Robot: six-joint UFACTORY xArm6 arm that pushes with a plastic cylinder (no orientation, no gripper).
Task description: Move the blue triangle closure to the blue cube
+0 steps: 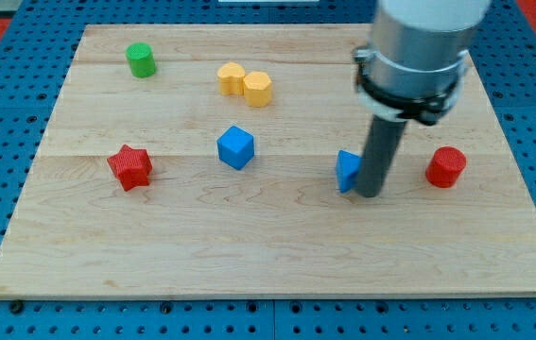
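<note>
1. Using the blue cube (235, 147) as my reference for everything. Far off to the view's left of it, a bit lower, sits the red star (130, 167). Up toward the view's top-left is the green cylinder (140, 59), and just above the cube are two yellow blocks (245, 84) touching each other.
2. The blue triangle (348, 171) is to the view's right of the cube, slightly lower, with a bare stretch of wooden board (249, 246) between them. So the task isn't done yet, the gap is there to close.
3. My tip (370, 194) is right up against the triangle's far side, the side away from the cube. Looks like contact, or very nearly.
4. No jaws here at all, just a plain rod, so nothing opens, closes or holds. It only leans on the triangle.
5. My read: I'm at the push stage. Next move should be a steady shove toward the view's left, angled a touch upward, keeping the triangle from slipping off the tip.
6. Way past me on the right is a red cylinder (446, 167), not in the way.
</note>
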